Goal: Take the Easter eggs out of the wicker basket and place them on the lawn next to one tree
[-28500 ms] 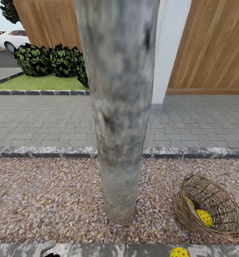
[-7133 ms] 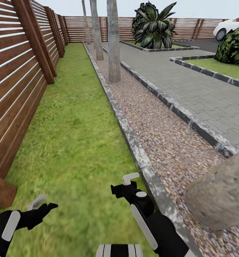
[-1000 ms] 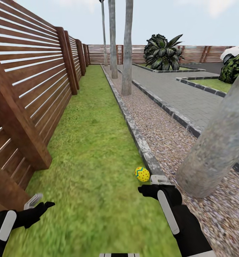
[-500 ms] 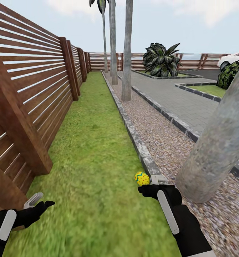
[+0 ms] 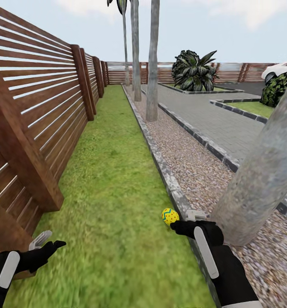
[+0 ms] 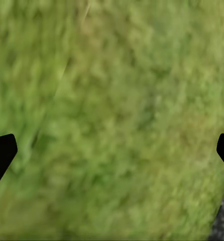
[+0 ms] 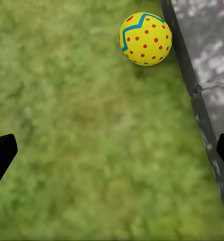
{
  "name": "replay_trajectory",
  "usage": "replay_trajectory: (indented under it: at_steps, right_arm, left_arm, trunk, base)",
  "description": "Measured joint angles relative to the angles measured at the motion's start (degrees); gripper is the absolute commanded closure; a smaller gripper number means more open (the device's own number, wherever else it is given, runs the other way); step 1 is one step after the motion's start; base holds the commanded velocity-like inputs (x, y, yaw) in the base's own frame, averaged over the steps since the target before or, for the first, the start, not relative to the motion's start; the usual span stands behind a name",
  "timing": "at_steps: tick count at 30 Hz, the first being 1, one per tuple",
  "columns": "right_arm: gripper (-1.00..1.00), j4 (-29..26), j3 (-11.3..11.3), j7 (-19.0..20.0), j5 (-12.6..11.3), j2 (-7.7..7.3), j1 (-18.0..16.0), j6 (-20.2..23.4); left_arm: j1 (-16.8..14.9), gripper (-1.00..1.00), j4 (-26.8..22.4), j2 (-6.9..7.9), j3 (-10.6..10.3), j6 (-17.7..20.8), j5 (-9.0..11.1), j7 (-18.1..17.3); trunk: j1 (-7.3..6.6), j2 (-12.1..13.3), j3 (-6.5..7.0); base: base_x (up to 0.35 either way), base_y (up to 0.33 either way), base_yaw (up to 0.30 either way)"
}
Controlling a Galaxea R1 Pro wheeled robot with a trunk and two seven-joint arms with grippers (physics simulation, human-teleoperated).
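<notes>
The lawn (image 5: 113, 179) runs between fence (image 5: 32, 124) and stone kerb (image 5: 169, 184); the tree (image 5: 263, 171) rises from gravel beyond. One Easter egg (image 5: 170, 216) lies on grass beside the kerb, its long axis unclear. My right gripper (image 5: 194, 219), fingers apart and empty, has drifted right of the egg; my left gripper (image 5: 47, 240) hangs open.

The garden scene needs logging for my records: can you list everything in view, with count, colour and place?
Easter egg: one, yellow with red dots and a blue-green zigzag, on the lawn beside the kerb.
Lawn: one green strip between fence and kerb.
Fence: brown slats, along the lawn's left and far end.
Kerb: grey stone, edging the lawn.
Gravel strip: pebbles, right of the kerb.
Tree: nearest grey trunk, in the gravel; three more further off.
Paving: grey, beyond the gravel.
Left gripper: open, over grass.
Right gripper: open, near the egg.
</notes>
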Motion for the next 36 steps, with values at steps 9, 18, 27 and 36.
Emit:
replay_trajectory:
  at_steps: [9, 18, 27, 36]
  right_arm:
    - [-1.00, 0.04, -0.07, -0.02, 0.00, 0.00, 0.00, 0.07]
    - [-1.00, 0.30, -0.01, -0.09, -0.16, 0.01, 0.00, 0.17]
    - [-1.00, 0.35, -0.06, -0.09, 0.02, -0.02, 0.00, 0.18]
    - [-1.00, 0.19, -0.07, -0.33, 0.09, -0.10, 0.00, 0.16]
  left_arm:
    - [0.00, -1.00, 0.09, 0.00, -0.03, 0.00, 0.00, 0.03]
    - [0.00, -1.00, 0.17, 0.00, -0.05, 0.11, -0.07, 0.04]
    - [0.00, -1.00, 0.18, 0.03, 0.04, 0.16, -0.08, 0.04]
    - [0.00, -1.00, 0.18, 0.00, 0.01, 0.10, -0.07, 0.04]
  trunk:
    - [-1.98, 3.61, 0.94]
    - [-3.93, 7.22, 2.50]
    - [-5.93, 10.83, 4.11]
    - [-7.88, 14.44, 5.73]
  base:
    - [0.000, 0.000, 0.000]
    - [-0.071, 0.000, 0.000]
    - [-0.125, 0.000, 0.000]
    - [-0.134, 0.000, 0.000]
